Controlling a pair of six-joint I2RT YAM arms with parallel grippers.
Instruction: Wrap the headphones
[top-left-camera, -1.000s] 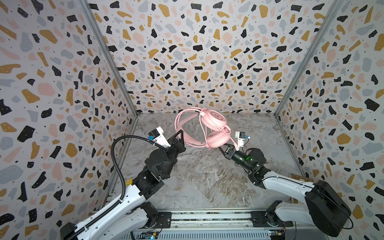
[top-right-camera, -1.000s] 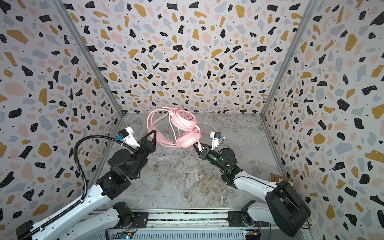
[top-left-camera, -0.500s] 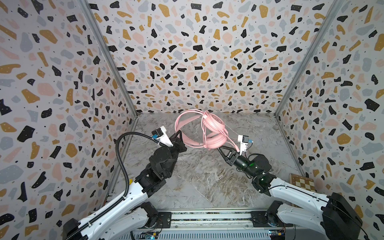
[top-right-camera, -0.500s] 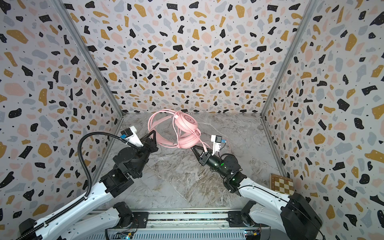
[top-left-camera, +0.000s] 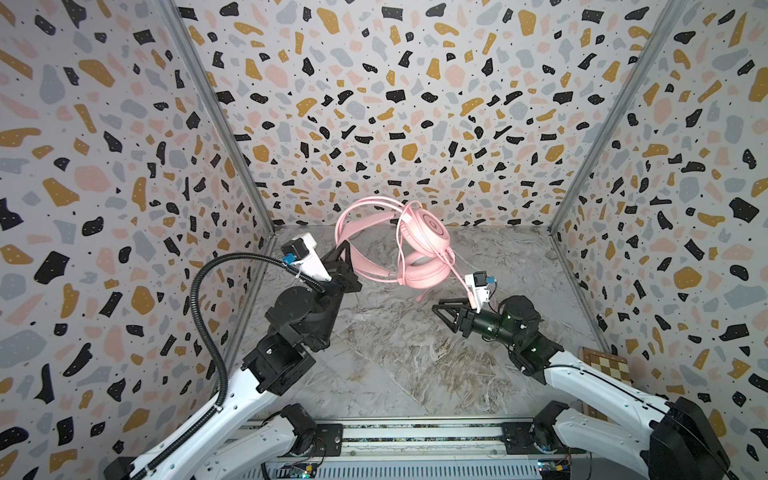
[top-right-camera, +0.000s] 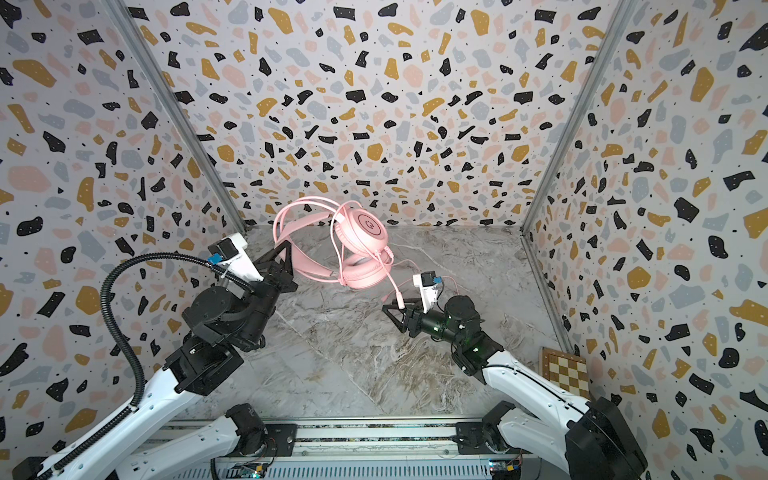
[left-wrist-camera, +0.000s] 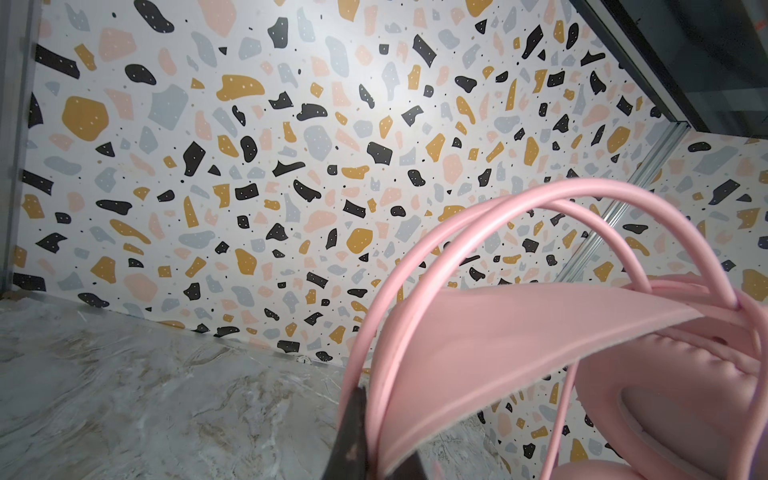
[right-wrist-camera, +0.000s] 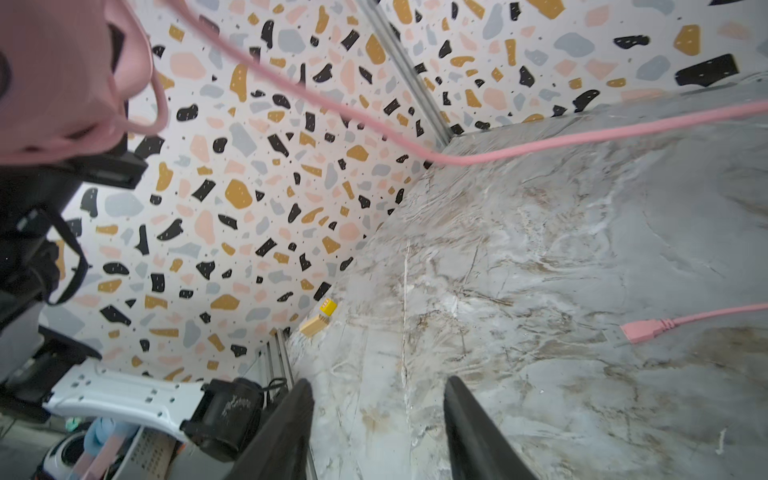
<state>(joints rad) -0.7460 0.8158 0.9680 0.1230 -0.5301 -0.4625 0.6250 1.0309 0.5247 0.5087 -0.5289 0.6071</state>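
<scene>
"Starting from the marble table (top-left-camera: 395, 365), is anything of the job lying on it?" the first observer asks.

"Hardly," the second replies. "The headphones (top-left-camera: 424, 235) hang in the air above its far half, near the back wall. The left gripper (top-left-camera: 344, 254) is clamped on the headband (left-wrist-camera: 457, 324), and the two earcups (top-right-camera: 368, 232) dangle from that hold, pressed close together."

"And the right gripper (right-wrist-camera: 378, 386)?"

"Its jaws stand partly apart with nothing between them. It sits low, just beside and below the earcups, and carries nothing."

"So how much is wrapped?"

"Only about one loose turn of the cable (right-wrist-camera: 498, 157) goes round the earcups in both top views, so the winding looks barely begun. A loose tail runs down from the lower earcup past the right gripper. The plug (right-wrist-camera: 642, 331) is at the end of it, close to the table, but it is not clear whether it rests on the surface."

"What is left, then?"

"By the look of it, the right gripper has to take up that tail, wind it round the earcups and secure the plug so the turns hold. After that the headphones can be set down."
</scene>
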